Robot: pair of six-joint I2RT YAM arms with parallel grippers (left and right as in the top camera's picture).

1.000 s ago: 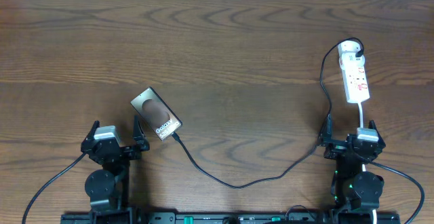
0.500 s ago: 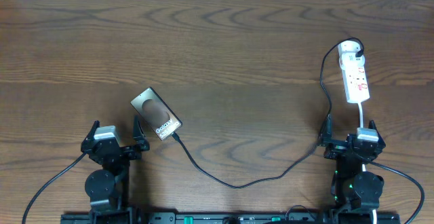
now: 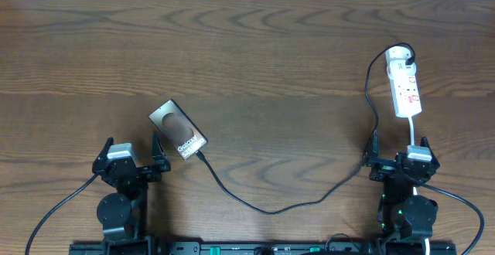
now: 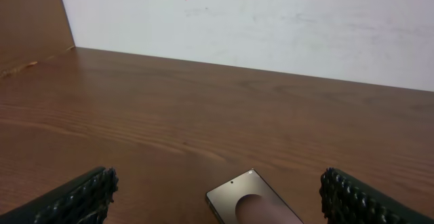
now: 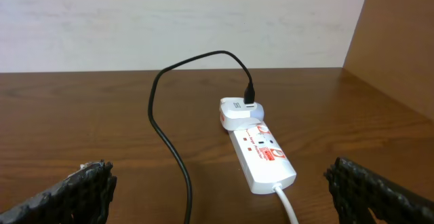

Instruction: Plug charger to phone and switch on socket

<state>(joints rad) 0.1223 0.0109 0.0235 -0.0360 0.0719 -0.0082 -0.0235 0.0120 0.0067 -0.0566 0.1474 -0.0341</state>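
- The flat rectangular brownish-grey phone (image 3: 178, 129) lies on the brown wood-grain table (image 3: 271, 54), just ahead of the left gripper (image 3: 131, 145); its long axis runs diagonally, far-left to near-right, with the white "Galaxy" lettering at the near-right end
- A dark oval shape sits on its smooth, slightly glossy face; the left wrist view cuts off the phone's near half
- The thin black charger cable (image 3: 263, 207) meets the phone's near-right short end, sags toward the robot, then climbs to a white adapter (image 3: 397, 54); whether its tip is seated in the phone is too small to tell
- The narrow white plastic power strip (image 3: 405, 85) with red markings lies far right, long axis pointing away from the robot, rounded end farthest, the adapter plugged in there
- Its white cord (image 3: 414, 131) leaves the near end and passes under the right gripper (image 3: 398, 148)
- Switch position is unreadable
- Both grippers rest at the near edge, jaws spread wide, ribbed black pads (image 4: 81, 195) gripping nothing
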